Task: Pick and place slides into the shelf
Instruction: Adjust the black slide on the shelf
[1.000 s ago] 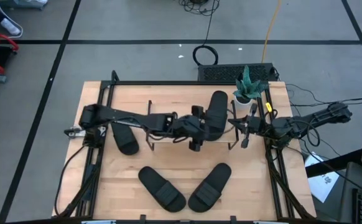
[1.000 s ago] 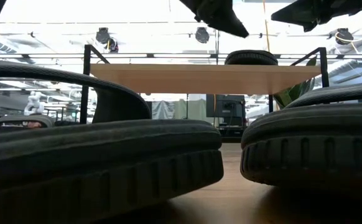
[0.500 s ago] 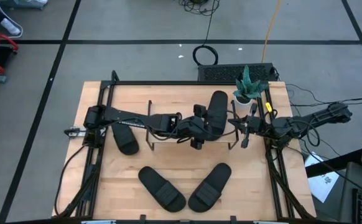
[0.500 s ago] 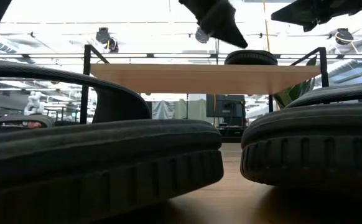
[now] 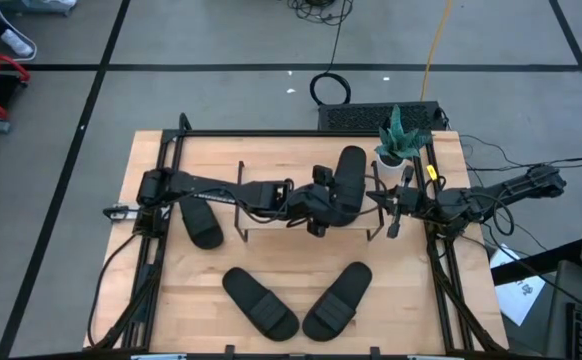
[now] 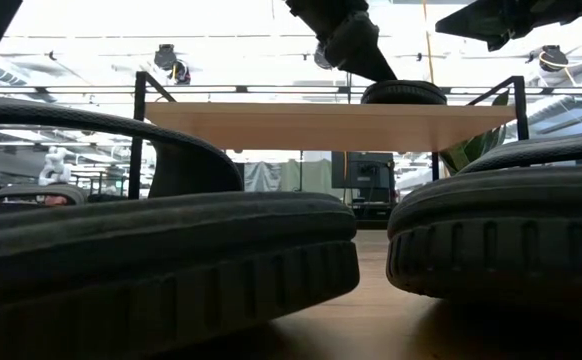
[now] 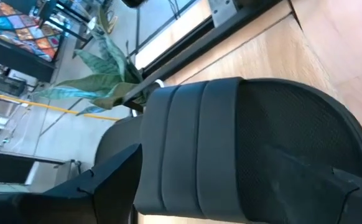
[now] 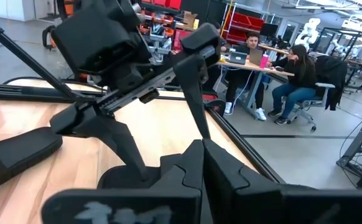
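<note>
Hovering with fingers spread, your left gripper [image 5: 323, 212] sits over the slide [image 5: 347, 185] at the shelf's [image 6: 321, 124] right end. Right gripper [image 5: 393, 210] waits pinched empty beside that end. Pull back carelessly and a finger could snag the strap, dragging it off the plank.

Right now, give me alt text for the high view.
One slide lies on the shelf with the open left hand at its near end. Three slides lie on the table: one left, two in front; the shut right hand waits right.
</note>
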Robot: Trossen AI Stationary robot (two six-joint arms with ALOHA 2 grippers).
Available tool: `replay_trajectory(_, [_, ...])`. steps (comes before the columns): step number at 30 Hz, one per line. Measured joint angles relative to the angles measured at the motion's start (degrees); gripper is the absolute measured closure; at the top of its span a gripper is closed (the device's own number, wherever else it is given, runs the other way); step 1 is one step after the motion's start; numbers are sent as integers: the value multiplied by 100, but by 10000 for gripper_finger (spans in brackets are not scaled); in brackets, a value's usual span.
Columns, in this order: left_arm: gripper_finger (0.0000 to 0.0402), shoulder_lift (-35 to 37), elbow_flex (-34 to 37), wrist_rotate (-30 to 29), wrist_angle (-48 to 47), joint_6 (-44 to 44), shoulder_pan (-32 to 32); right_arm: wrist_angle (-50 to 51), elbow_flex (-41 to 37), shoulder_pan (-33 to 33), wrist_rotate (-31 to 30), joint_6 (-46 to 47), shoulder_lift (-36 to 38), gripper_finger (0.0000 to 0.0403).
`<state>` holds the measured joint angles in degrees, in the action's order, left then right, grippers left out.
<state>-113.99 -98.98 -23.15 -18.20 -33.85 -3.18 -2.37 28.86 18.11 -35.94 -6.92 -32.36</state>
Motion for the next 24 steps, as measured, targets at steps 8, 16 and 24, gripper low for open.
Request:
replay_trajectory(8, [69,0,0,110,29,-17,164,0,0,0,1,0,0,403])
replay_trajectory(16, [69,0,151,391,199,-98,278,0,0,-2,0,-55,0,403])
replay_trajectory(24, [73,-66,319,307,623,-290,328,-22,0,-2,1,-129,-19,403])
